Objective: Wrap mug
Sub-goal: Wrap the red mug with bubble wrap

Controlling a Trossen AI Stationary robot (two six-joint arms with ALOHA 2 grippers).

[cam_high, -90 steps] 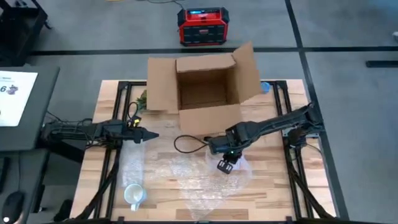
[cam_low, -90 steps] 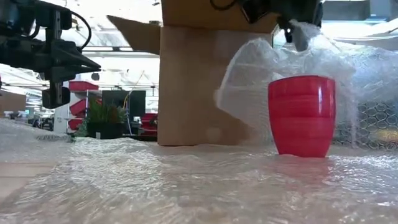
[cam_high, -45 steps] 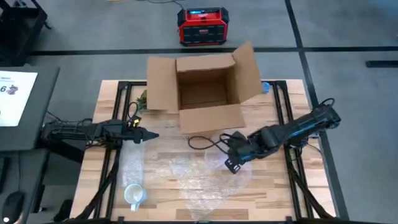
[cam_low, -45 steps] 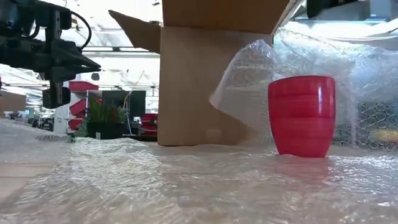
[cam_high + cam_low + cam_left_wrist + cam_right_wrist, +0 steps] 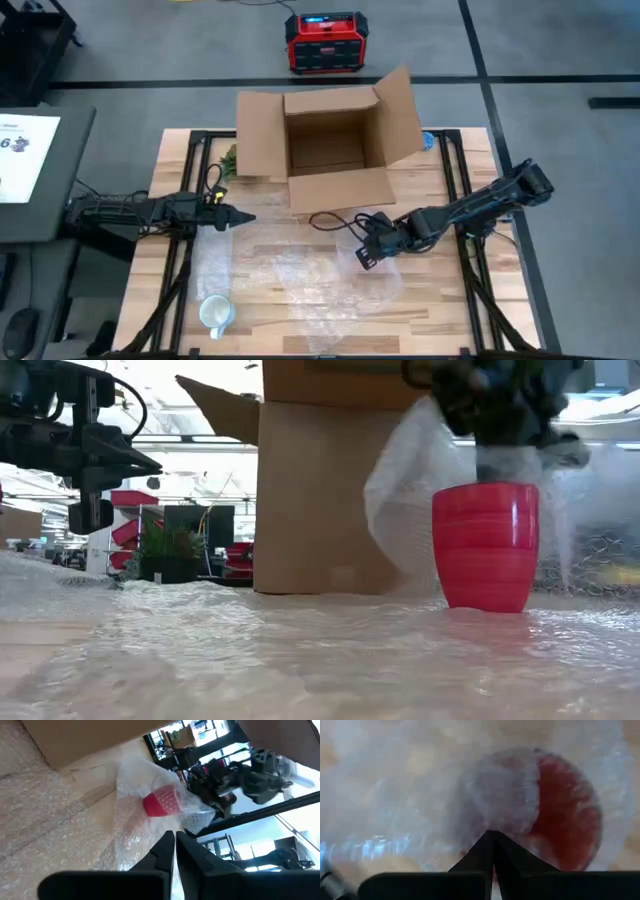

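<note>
Crinkly bubble wrap [image 5: 400, 490] drapes ribbed red mug [image 5: 485, 546], pinched by closed right gripper [image 5: 505, 450]; left gripper [image 5: 243, 218] closed, empty

On the wooden desk [image 5: 440, 300]: 2 mugs – 1 red ribbed mug [image 5: 485, 546], 1 white ceramic mug [image 5: 215, 314]; 1 open brown cardboard box [image 5: 330, 150]; 1 clear bubble-wrap sheet [image 5: 290, 285]; 2 dark robot arms.

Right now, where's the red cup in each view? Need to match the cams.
High view: red cup not visible; it sits hidden under the bubble wrap and right hand.
Low view: red cup right of centre, upright on the wrap.
Left wrist view: cup at centre, draped in wrap.
Right wrist view: cup at right, seen through wrap.
Shared landmark: cardboard box, also.
</note>
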